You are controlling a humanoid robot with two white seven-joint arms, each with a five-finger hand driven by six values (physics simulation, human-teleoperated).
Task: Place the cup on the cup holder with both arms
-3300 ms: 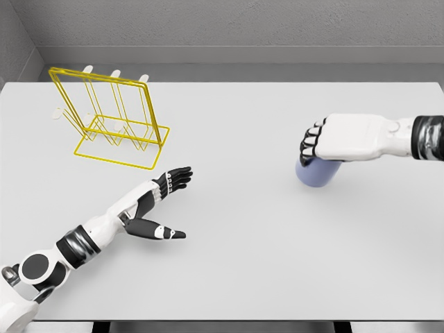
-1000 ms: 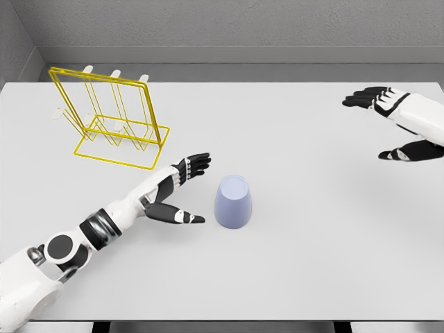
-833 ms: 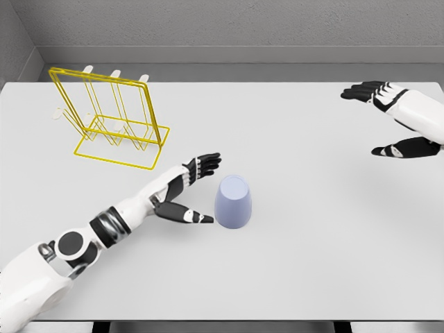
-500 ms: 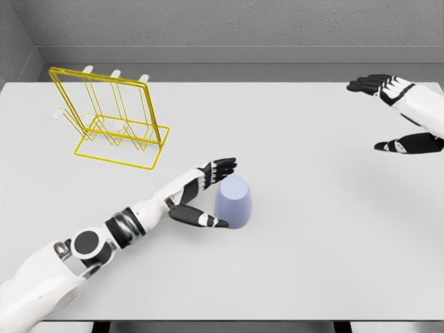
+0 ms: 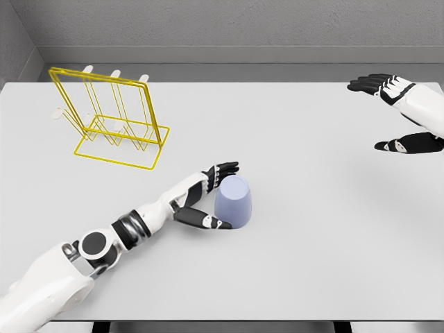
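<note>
A lavender cup (image 5: 234,201) stands upside down on the white table (image 5: 312,229), at about the middle. My left hand (image 5: 215,194) is against the cup's left side, fingers (image 5: 225,168) reaching past its far edge and thumb (image 5: 208,222) along its near edge, spread and not closed around it. The yellow wire cup holder (image 5: 111,118) with white pegs stands at the far left. My right hand (image 5: 395,114) hovers open at the far right edge, well away from the cup.
A grey wall (image 5: 229,28) runs along the back of the table. The holder sits about a forearm's length up and left of the cup.
The right hand let go of the cup near the table's middle and drew back to the far right. The left hand slid rightward until it bracketed the cup's left side.
</note>
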